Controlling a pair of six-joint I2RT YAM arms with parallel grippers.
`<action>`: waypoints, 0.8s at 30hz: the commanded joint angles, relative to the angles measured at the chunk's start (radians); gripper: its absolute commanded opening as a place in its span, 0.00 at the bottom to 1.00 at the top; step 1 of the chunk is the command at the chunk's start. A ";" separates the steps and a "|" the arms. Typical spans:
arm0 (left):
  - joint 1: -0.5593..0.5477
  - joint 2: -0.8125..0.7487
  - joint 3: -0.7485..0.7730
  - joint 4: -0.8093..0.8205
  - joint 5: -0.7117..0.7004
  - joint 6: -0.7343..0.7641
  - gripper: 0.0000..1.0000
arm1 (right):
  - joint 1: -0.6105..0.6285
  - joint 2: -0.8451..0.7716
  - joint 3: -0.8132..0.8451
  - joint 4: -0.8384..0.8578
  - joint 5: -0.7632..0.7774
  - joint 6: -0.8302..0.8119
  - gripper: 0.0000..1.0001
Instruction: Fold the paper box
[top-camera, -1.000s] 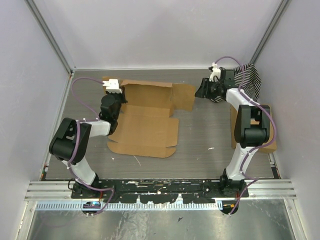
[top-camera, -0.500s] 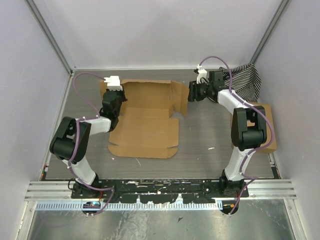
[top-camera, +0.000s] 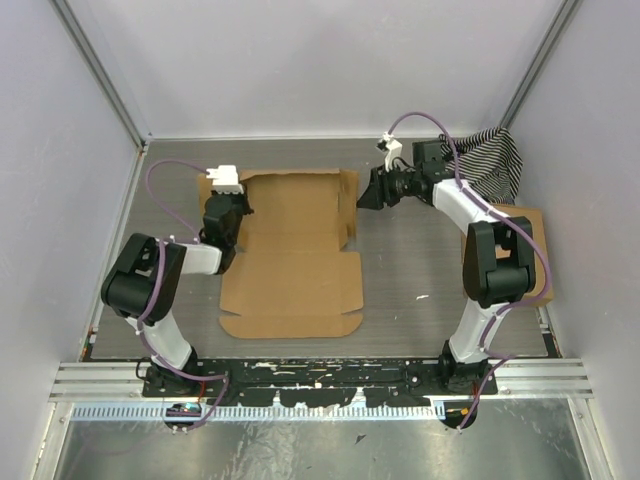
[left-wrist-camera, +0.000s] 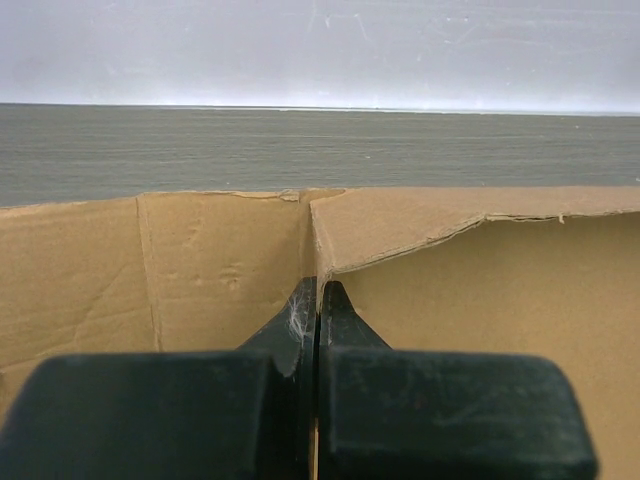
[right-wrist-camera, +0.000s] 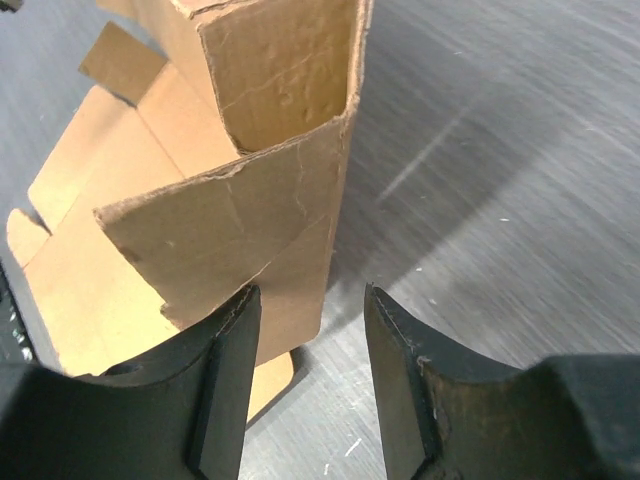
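Paper box (top-camera: 295, 270): was laid on table (top-camera: 420, 270), rear walls raised. Left gripper (left-wrist-camera: 318, 295): was found closed at box's left rear corner; any hold on cardboard could not be told. Right gripper (right-wrist-camera: 312, 300): was found half parted, nothing held, at box's raised right flap.

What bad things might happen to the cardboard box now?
The right flap of the paper box stands up, but the right gripper is open beside it, so the flap might flop back down. The left gripper is shut at the corner of the left wall; a hard push there might crumple the cardboard.
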 joint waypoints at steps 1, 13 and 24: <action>0.000 0.031 -0.109 0.262 0.021 -0.022 0.00 | 0.018 -0.009 0.046 -0.057 -0.101 -0.072 0.52; 0.001 0.082 -0.140 0.457 0.080 -0.039 0.00 | 0.022 -0.011 0.079 -0.170 -0.175 -0.189 0.53; 0.001 0.125 0.033 0.457 0.083 -0.016 0.00 | 0.080 -0.021 0.091 -0.144 -0.064 -0.141 0.53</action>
